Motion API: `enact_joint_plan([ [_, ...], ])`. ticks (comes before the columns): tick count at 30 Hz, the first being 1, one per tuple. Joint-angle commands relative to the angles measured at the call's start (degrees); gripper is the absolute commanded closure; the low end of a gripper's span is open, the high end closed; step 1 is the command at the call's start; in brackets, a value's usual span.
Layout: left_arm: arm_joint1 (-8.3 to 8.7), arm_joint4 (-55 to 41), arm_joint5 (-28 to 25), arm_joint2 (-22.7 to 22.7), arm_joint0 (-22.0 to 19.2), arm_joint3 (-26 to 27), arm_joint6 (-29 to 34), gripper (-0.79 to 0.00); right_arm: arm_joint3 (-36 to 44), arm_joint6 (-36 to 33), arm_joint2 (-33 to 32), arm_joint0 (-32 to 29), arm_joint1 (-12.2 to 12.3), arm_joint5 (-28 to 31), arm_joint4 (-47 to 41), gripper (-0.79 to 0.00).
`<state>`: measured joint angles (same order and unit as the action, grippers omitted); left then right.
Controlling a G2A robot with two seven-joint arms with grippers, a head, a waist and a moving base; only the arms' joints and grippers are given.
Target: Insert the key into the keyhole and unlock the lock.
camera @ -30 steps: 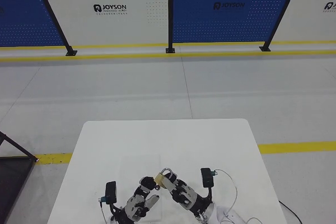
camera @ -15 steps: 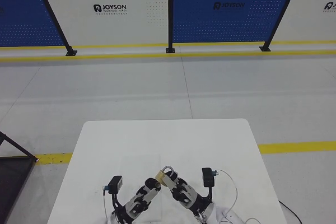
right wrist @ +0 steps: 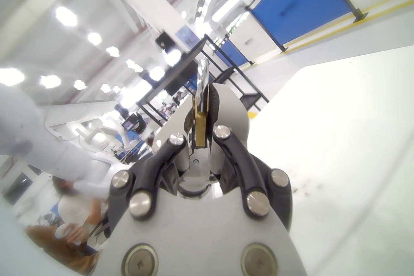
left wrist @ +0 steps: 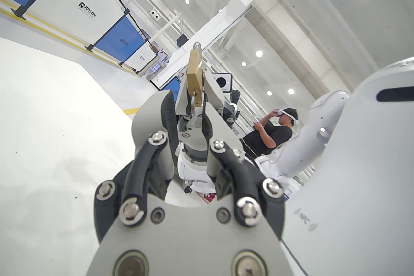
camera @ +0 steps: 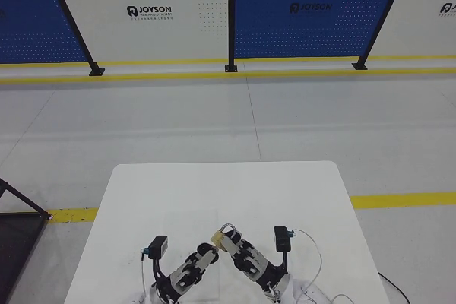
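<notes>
Right end effector [right wrist: 205, 97] clamps the brass lock [right wrist: 200, 128]. Left end effector [left wrist: 192, 96] is closing around the key [left wrist: 193, 102] at its keyhole, over the table's [camera: 213, 190] 6 o'clock edge.

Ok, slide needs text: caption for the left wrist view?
Left pincer is closing around the key at the base of the brass padlock.

Top camera high over the table [camera: 137, 197], downward; wrist cameras close, tilted up, padlock [left wrist: 195, 76] common to all.
</notes>
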<state>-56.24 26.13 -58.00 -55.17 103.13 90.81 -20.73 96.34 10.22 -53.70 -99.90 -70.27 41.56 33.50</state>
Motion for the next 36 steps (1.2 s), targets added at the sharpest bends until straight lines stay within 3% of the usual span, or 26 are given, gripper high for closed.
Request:
enact_joint_plan([
  [1,0.0,0.02,0.0,0.18,-0.2,-0.15,0.02,-0.191,-0.01,-0.02,0.01,-0.04,0.01,-0.05,-0.05,0.0],
  [5,-0.03,0.01,0.0,0.47,-0.52,-0.39,-0.14,-0.123,0.14,-0.09,0.14,-0.18,0.03,-0.05,0.1,0.0],
  [15,-0.1,0.88,0.0,0.95,-0.84,-0.17,-0.7,-0.092,0.07,0.3,0.23,-0.51,0.1,0.22,0.5,0.0],
  [18,-0.13,1.26,0.0,1.02,-0.84,-0.21,-0.83,0.0,0.05,0.4,0.27,-0.57,0.12,0.26,0.74,0.0],
  [27,-0.45,4.13,0.07,-0.1,-0.63,-0.97,-2.74,0.0,0.14,0.6,0.64,-0.75,0.13,-0.04,1.48,0.0],
  [36,-1.44,13.78,5.89,-2.24,1.41,0.76,-9.23,0.0,0.81,1.27,0.72,-1.42,0.23,-1.08,3.54,0.0],
])
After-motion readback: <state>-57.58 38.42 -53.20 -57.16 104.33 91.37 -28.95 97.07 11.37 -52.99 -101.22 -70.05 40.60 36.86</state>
